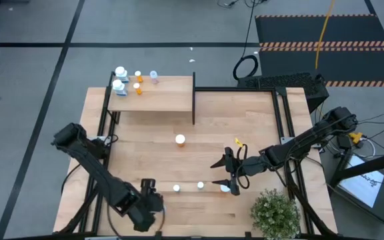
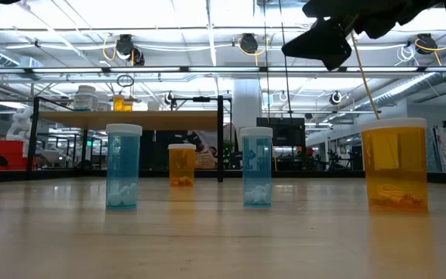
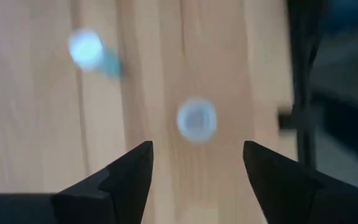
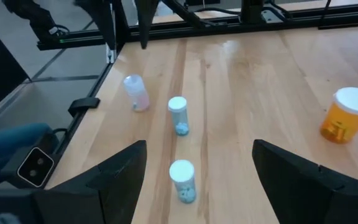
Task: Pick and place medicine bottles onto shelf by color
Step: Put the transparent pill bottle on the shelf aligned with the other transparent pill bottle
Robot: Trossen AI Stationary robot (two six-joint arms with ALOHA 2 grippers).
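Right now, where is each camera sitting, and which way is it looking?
High view: above, looking straight down; both arms, shelf show.
Low view: table height, looking level past bottles; one arm overhead.
Left wrist view: looks down between left gripper fingers at a blue bottle.
Right wrist view: past right gripper at bottles.
Shared: orange bottle.

— What do we see around the table (image 1: 199,127)?
— Grey floor (image 1: 145,27) crossed by dark lines, and a black mat (image 1: 325,30) edged with orange-striped tape at the far right. A yellow cable (image 1: 323,33) runs over it, and a black cable coil (image 1: 245,67) lies just beside.
— And overhead?
— In the low view we see bright ceiling lights (image 2: 169,12), white pipes (image 2: 207,71) and hanging fixtures (image 2: 248,43). A white column (image 2: 246,105) stands behind.
— Anything near us?
— A green potted plant (image 1: 275,212) on the table's near right corner.
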